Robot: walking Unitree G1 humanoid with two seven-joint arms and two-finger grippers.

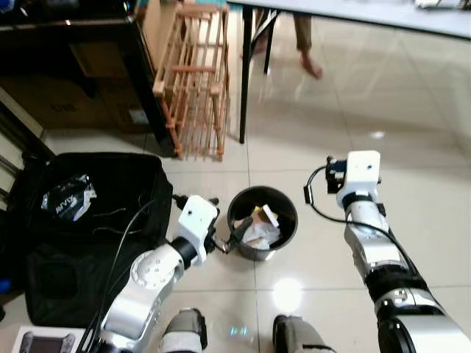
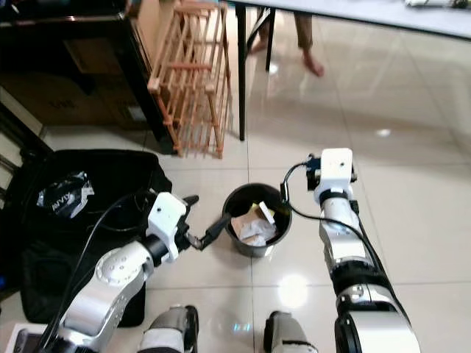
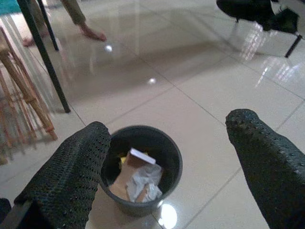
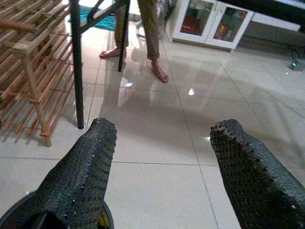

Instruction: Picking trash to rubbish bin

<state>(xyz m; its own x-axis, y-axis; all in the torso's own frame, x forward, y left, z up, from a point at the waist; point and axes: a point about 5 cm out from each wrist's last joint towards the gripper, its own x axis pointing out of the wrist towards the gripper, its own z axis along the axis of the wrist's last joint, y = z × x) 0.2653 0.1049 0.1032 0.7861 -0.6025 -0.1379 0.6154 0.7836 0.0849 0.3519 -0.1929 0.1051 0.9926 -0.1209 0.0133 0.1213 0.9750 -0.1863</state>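
Left claw (image 3: 164, 143) beside rubbish bin (image 1: 263, 223)

We see a glossy tiled floor (image 1: 412, 132), a slatted wooden rack (image 1: 195, 81), a matt dark bin (image 1: 243, 248) holding crumpled paper (image 1: 259, 234), and a black cloth bag (image 1: 110, 191).

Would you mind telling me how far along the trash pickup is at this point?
Done: the black rubbish bin already holds crumpled paper and card scraps. In hand: nothing; the left gripper is open beside the bin's rim and the right gripper is open above the tiled floor. Left: no loose trash is visible on the nearby tiles.
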